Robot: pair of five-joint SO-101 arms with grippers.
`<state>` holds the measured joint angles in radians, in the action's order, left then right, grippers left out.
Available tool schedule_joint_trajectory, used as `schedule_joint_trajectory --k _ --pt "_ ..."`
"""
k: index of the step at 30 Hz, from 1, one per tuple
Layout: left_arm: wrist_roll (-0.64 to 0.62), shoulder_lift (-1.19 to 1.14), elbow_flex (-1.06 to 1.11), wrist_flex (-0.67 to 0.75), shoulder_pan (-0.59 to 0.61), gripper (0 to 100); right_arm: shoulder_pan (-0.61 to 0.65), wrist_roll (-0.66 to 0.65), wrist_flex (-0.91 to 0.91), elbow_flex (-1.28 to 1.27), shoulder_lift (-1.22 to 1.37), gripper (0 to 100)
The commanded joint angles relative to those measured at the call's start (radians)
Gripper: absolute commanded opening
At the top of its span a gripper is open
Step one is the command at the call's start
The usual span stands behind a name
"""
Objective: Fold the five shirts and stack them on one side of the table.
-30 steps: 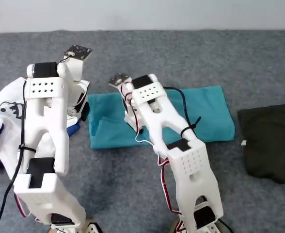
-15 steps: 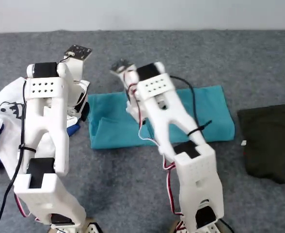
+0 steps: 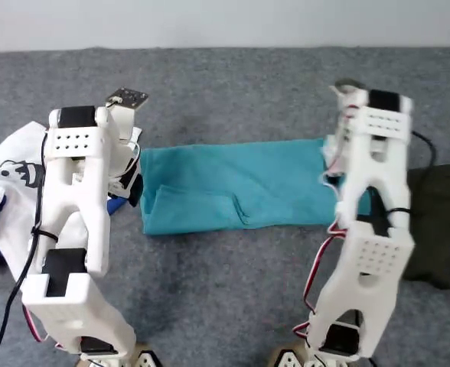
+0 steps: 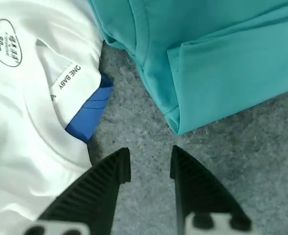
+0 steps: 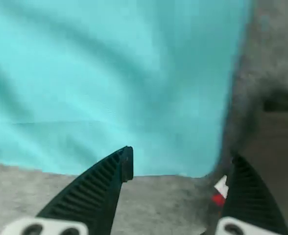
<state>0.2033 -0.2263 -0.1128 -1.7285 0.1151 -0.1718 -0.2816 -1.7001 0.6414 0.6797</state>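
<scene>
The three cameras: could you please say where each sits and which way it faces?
High view: fixed above the table, looking down on left arm, right arm and teal shirt.
Left wrist view: on that wrist, looking down past the part-open left gripper at the white shirt.
Right wrist view: on that wrist, looking down past the open right gripper.
All three show the teal shirt.

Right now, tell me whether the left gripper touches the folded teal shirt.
Apart. Left wrist view: grey carpet shows between the left gripper and the folded teal shirt.
</scene>
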Motion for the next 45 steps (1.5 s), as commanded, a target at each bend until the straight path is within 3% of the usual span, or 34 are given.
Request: schedule_joint_trajectory --k 1,8,20,23,28,32,45 --pt "-0.002 0.005 -0.004 0.006 -0.009 14 -0.045 0.006 0.051 0.043 0.036 29.9" --pt "-0.002 0.005 -0.004 0.005 -0.009 14 -0.042 0.006 0.137 0.043 0.122 29.9" --pt "-0.002 0.005 -0.002 0.005 -0.009 14 0.007 0.006 0.131 0.043 0.239 29.7" --pt "-0.002 0.005 -0.002 0.005 -0.009 14 0.019 0.006 0.125 0.043 0.237 23.3" --pt "-0.002 0.005 -0.002 0.005 -0.009 14 0.024 0.012 0.124 0.043 0.24 0.9" --pt "-0.002 0.005 -0.002 0.005 -0.009 14 0.022 0.011 0.124 0.043 0.243 4.0" --pt "-0.002 0.005 -0.002 0.003 -0.009 14 0.044 0.011 0.067 0.043 0.091 0.9"
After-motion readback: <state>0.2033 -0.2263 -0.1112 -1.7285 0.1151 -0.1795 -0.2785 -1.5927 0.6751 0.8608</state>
